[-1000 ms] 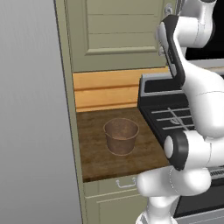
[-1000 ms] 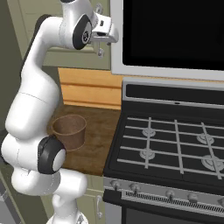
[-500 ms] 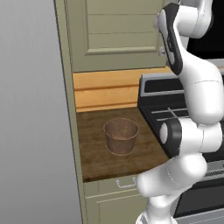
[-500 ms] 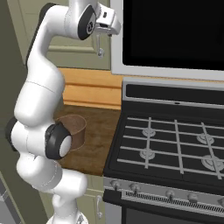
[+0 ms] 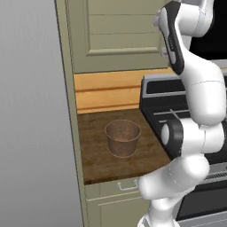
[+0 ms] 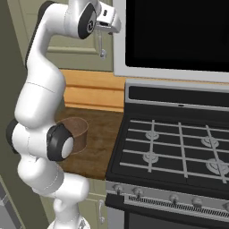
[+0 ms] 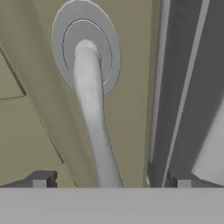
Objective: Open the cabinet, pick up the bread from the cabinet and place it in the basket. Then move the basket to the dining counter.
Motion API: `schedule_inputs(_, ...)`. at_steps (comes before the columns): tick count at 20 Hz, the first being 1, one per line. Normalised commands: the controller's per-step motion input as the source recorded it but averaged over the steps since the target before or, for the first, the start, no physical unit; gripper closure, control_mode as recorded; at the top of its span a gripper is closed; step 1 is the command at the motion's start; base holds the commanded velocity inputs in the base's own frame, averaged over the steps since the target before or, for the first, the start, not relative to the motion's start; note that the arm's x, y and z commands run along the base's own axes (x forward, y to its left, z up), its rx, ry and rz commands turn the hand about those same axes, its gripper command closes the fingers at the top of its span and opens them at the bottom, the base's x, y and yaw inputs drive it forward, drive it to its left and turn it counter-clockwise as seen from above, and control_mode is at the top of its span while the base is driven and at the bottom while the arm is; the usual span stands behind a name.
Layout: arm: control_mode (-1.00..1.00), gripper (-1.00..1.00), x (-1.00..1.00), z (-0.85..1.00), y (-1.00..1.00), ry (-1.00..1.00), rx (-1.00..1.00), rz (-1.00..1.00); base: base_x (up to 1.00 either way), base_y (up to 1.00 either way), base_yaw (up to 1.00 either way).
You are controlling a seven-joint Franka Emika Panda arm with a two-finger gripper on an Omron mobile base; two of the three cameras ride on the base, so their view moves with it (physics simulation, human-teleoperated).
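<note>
Hand view: the claw [image 7: 111,179] stands apart around the cabinet's [image 5: 119,35] curved whitish bar handle [image 7: 94,118]. A brown woven basket [image 5: 123,137] sits on the dark wood table [image 5: 95,150] beside a black stove [image 6: 179,143].

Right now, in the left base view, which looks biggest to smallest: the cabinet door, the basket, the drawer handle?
1. Cabinet door, largest though cut off at the top.
2. Basket.
3. Drawer handle, smallest.

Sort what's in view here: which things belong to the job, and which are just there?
Job:
cabinet, door shut
its handle, between the open hand's fingertips
basket, empty, on the worktop

Just there:
worktop
stove
drawer below the worktop
</note>
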Motion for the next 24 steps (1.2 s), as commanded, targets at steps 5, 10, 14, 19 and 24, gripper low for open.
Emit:
schedule_inputs(5,-1.0,-1.0,0.0,-0.31,0.16,-0.14,-0.08,0.0,0.0,0.0,0.0)
schedule_inputs(10,-1.0,-1.0,0.25,-0.18,0.02,-0.12,-0.02,0.01,0.0,0.0,0.0)
schedule_inputs(14,-1.0,-1.0,0.52,0.0,-0.16,-0.01,0.0,0.04,0.0,0.0,0.0)
schedule_inputs(19,-1.0,-1.0,0.38,0.0,-0.17,0.0,0.0,0.04,0.0,0.0,0.0)
schedule_inputs(24,-1.0,1.0,0.16,0.0,-0.08,0.0,0.0,0.04,0.0,0.0,0.0)
